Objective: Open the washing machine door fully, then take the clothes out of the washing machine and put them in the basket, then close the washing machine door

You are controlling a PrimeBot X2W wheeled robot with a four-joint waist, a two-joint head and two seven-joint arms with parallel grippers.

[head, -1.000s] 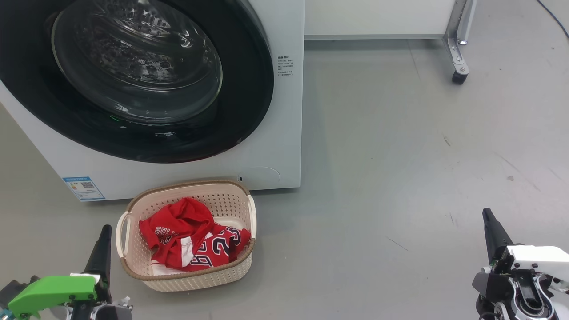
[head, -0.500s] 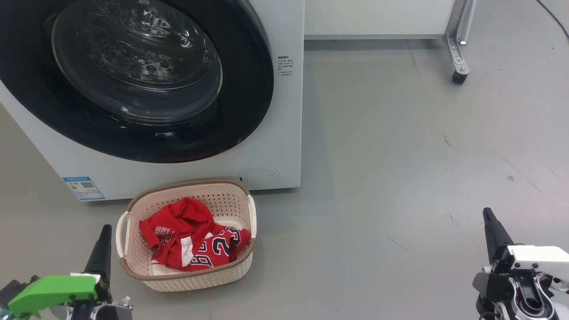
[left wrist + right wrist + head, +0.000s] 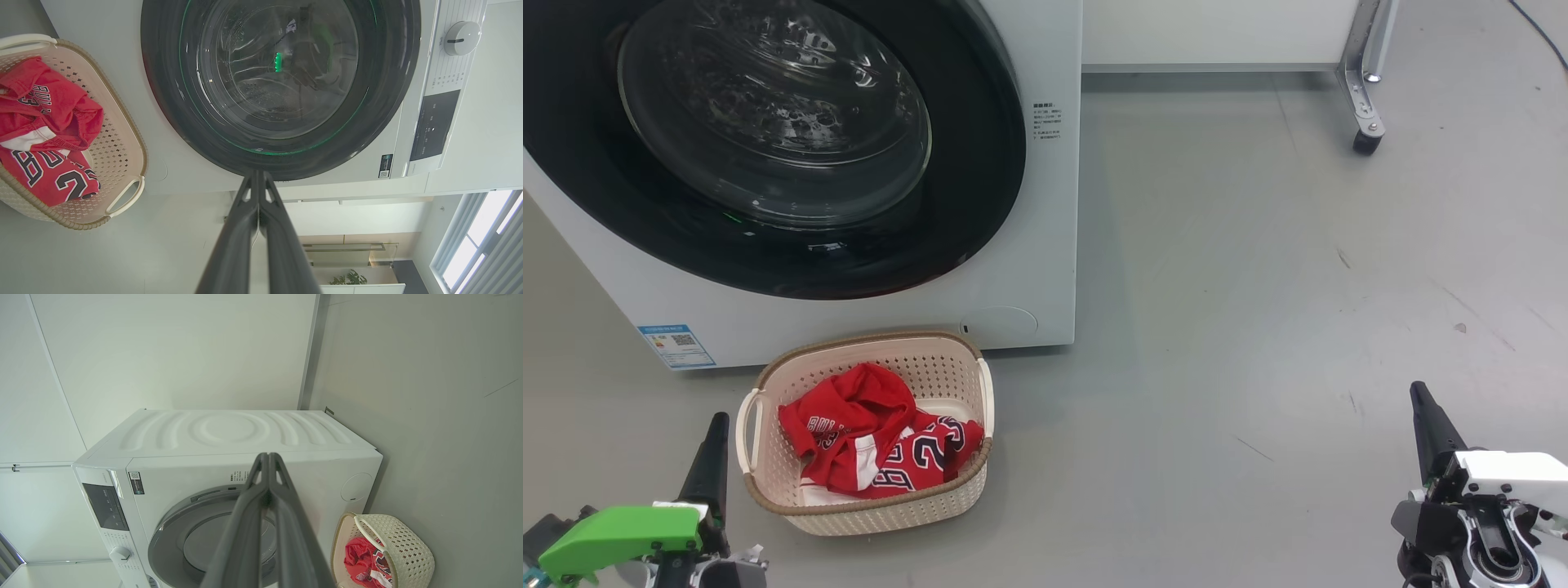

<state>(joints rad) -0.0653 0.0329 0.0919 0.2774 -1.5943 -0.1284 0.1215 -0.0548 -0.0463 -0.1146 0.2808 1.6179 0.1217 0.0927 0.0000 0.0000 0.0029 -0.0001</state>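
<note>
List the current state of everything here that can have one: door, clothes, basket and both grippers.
washing machine door: closed, flush against the washing machine front.
clothes: crumpled inside the basket, held by no gripper.
basket: upright on the floor in front of the machine, holding the clothes.
left gripper: shut, empty, apart from the basket.
right gripper: shut, empty, over bare floor.

we hold our left gripper (image 3: 716, 425) low at our left side, its two long dark fingers pressed tight together, pointing forward. our right gripper (image 3: 1419, 394) sits low at our right side, fingers likewise pressed together.
</note>
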